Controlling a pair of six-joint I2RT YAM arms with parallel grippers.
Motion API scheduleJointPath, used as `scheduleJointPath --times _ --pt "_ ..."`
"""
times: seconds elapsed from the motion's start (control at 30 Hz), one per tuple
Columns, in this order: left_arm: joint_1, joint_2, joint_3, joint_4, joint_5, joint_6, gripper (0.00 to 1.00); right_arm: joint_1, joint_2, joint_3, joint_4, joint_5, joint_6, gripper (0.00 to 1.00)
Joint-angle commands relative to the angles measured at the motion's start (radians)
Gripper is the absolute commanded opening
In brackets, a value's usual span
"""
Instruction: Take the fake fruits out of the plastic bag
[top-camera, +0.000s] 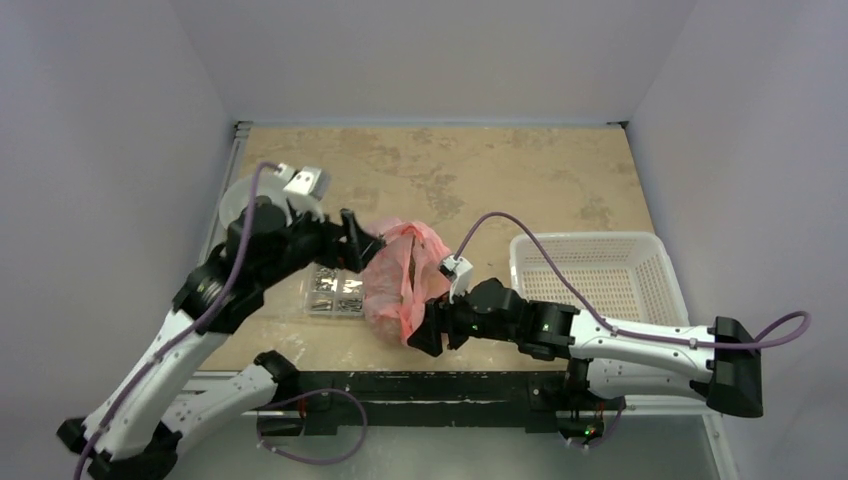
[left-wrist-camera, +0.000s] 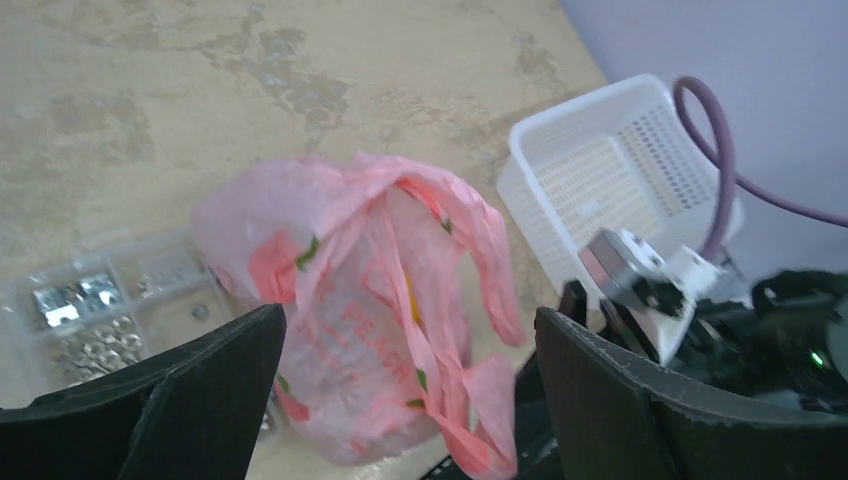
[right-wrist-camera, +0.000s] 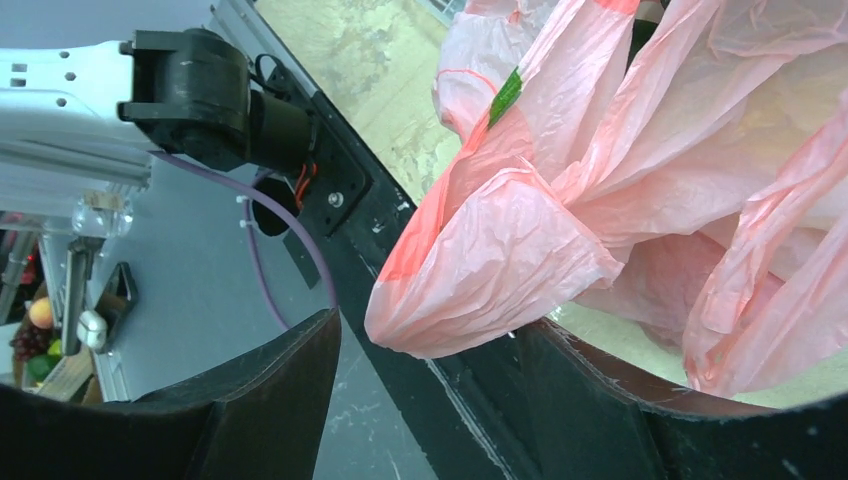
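plastic bag is seen lying crumpled on the table, mouth and handle strips bunched on top; all positions are given relative to the bag; left gripper is held just left of the bag, jaws spread wide, nothing pinched, the bag framed in the gap in the left wrist view; right gripper is placed at the bag's near right side, jaws apart, a loose fold of pink film hanging between them, not clamped; fake fruits cannot be told apart inside the bag; only a yellow streak is seen through the film; clear box of metal parts is seen left of the bag, touching it; white basket is seen to the right of the bag, apart from it
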Motion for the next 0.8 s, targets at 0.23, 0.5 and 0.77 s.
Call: scheduleJointPath --times 0.23,0.5,0.77 --pt "-0.204 -0.484 -0.656 0.219 0.053 -0.642 0.85 0.004 -0.007 0.106 0.010 0.089 -0.085 0.65" --pt "-0.619 -0.148 -0.513 0.073 -0.407 -0.715 0.82 0.003 -0.060 0.174 -0.176 0.311 -0.085 0.66" --pt "-0.690 -0.079 -0.480 0.140 -0.467 -0.669 0.88 0.001 -0.182 0.169 -0.250 0.408 -0.068 0.71"
